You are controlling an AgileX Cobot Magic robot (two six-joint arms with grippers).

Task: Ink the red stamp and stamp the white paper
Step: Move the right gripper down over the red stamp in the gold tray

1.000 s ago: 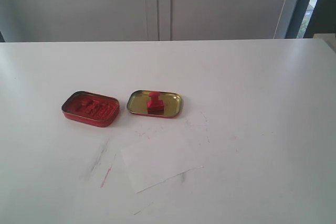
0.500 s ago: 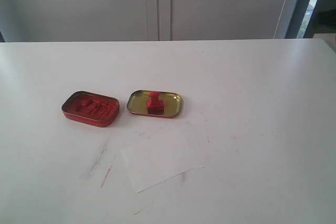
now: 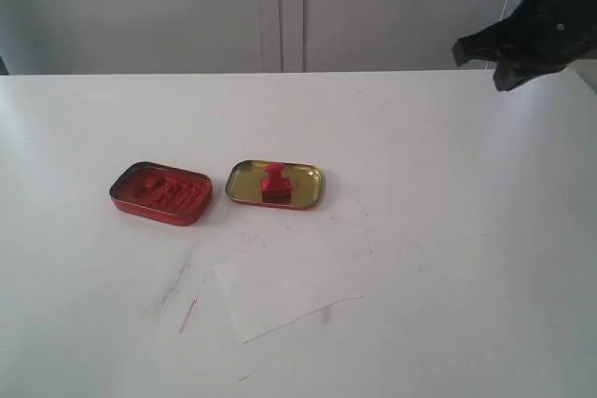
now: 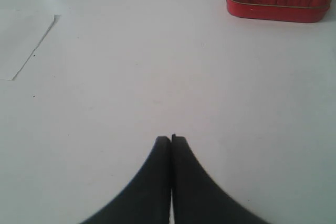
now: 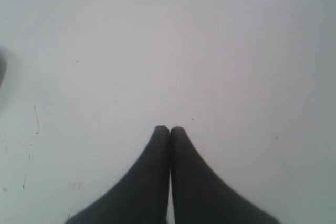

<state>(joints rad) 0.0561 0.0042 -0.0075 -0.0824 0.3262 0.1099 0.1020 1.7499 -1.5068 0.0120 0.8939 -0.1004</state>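
Stamp (image 3: 274, 181) sits in tin lid (image 3: 309, 185), probably upright, far from empty, fully closed right claw (image 5: 169, 128).

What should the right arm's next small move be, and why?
Probably swing the right gripper toward the red stamp, opening its jaws on the way. The stamp stands in the gold-lined lid with nothing gripping it, while the gripper is shut over bare table, far off at the upper right of the exterior view.

Open table (image 3: 448, 230) all round the white paper (image 3: 284, 284); low-rimmed lid (image 3: 244, 184) around the red stamp (image 3: 274, 182), red tin (image 3: 160, 193) beside it.
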